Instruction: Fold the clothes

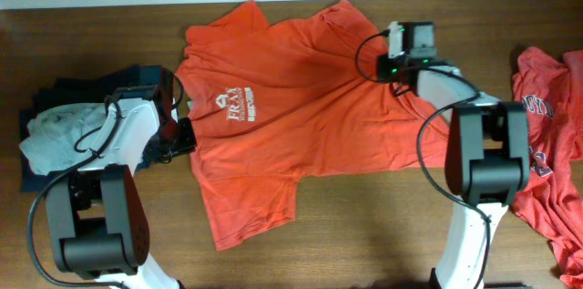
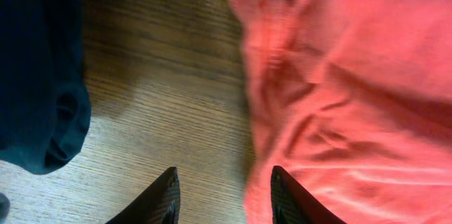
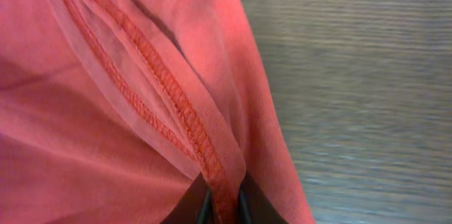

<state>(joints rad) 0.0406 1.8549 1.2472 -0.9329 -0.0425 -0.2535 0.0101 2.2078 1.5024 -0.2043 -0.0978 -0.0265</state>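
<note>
An orange-red T-shirt (image 1: pixel 301 107) with white lettering lies spread across the middle of the table. My right gripper (image 1: pixel 393 72) is shut on its stitched hem (image 3: pixel 212 160) at the shirt's right edge. My left gripper (image 1: pixel 182 136) is open at the shirt's left edge; in the left wrist view its fingers (image 2: pixel 222 199) straddle the cloth edge (image 2: pixel 339 97), one over bare wood, one over the shirt. A pale grey garment (image 1: pixel 55 129) lies on a navy garment (image 1: pixel 109 88) at the far left. A second orange-red shirt (image 1: pixel 551 143) lies at the right edge.
The wooden table (image 1: pixel 364 225) shows bare wood along the front and between the two red shirts. The navy garment's rolled edge (image 2: pixel 42 97) lies close to the left of my left gripper. A pale wall runs along the table's far edge.
</note>
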